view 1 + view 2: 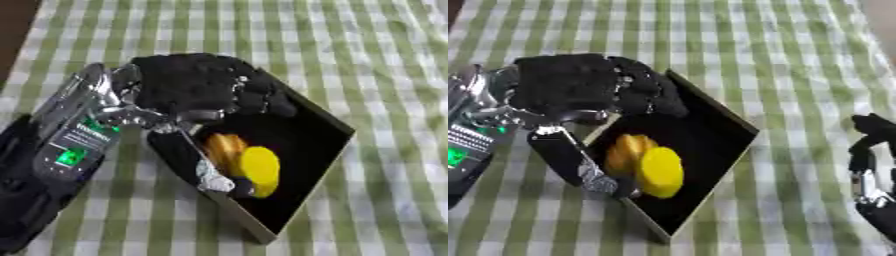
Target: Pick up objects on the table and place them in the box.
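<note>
A black box (325,121) lies askew on the checked cloth. Inside it sit a yellow rounded object (260,171) and an orange one (225,148) side by side near its left wall. My left hand (199,84) hovers over the box's back left corner, its fingers (262,98) drooping over the box interior and the thumb (570,159) stretched along the left wall beside the two objects. Nothing shows between its fingers. My right hand (871,134) rests open at the right edge, fingers up, well away from the box.
A green and white checked cloth (367,45) covers the table. My left forearm (74,145), silver with green lights, crosses the lower left. A brown table edge (13,30) shows at the top left corner.
</note>
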Available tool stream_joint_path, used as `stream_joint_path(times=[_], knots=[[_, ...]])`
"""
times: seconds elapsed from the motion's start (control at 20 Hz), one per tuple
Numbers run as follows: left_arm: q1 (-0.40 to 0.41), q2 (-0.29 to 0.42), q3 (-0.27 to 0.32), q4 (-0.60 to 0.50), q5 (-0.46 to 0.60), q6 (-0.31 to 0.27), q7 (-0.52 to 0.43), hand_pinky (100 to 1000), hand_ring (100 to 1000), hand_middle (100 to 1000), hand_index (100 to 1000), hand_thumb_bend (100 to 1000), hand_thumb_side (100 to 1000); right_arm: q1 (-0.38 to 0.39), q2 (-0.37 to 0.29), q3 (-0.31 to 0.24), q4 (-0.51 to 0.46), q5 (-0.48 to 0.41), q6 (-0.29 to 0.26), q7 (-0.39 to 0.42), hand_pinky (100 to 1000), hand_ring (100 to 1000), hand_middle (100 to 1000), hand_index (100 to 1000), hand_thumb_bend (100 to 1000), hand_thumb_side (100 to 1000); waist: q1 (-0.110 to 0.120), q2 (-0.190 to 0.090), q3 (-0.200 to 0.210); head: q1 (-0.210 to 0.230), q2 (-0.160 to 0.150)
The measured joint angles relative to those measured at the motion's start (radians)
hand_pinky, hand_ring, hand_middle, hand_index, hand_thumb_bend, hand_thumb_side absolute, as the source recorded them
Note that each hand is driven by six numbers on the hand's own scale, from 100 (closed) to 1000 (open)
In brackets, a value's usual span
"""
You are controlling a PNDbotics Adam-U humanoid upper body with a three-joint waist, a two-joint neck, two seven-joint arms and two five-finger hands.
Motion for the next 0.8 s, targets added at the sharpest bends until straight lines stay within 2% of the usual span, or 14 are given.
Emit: stream_joint_path(times=[0.3,0.4,0.45,0.5,0.55,0.65,0.8], knots=[[0.000,-0.011,-0.005,0.026,-0.036,-0.005,0.037,905,925,841,970,413,828,0.000,0.008,0.001,0.000,0.000,0.005,0.006,919,776,425,715,100,523,0.000,0.000,0.000,0.000,-0.001],[0.004,-0.016,-0.003,0.024,-0.037,0.000,0.054,905,911,836,968,345,800,0.000,0.009,0.003,0.000,0.000,0.007,0.009,920,776,425,715,100,524,0.000,0.000,0.000,0.000,-0.001],[0.008,-0.016,0.004,0.018,-0.032,0.007,0.065,904,893,825,956,202,756,0.000,0.009,0.003,0.000,0.000,0.008,0.009,920,776,425,715,100,524,0.000,0.000,0.000,-0.001,-0.001],[0.015,-0.016,0.018,0.003,-0.020,0.017,0.081,900,878,816,945,100,694,0.001,0.010,0.003,0.000,0.000,0.009,0.010,920,776,425,715,100,523,0.000,0.000,0.001,-0.002,-0.001],[0.023,-0.016,0.039,-0.021,0.000,0.035,0.102,893,855,799,929,100,607,0.001,0.011,0.003,0.000,0.000,0.009,0.010,920,776,425,715,100,523,0.000,0.000,0.003,-0.005,-0.001],[0.040,-0.015,0.104,-0.085,0.078,0.098,0.172,882,818,766,900,100,632,0.001,0.013,0.003,0.000,0.000,0.008,0.009,919,776,427,715,100,522,0.000,0.000,0.010,-0.012,-0.001],[0.057,-0.004,0.216,-0.148,0.259,0.196,0.335,854,772,716,871,100,607,0.001,0.016,-0.001,0.000,0.000,0.003,0.003,919,777,431,716,100,520,0.000,0.000,0.015,-0.025,-0.001]])
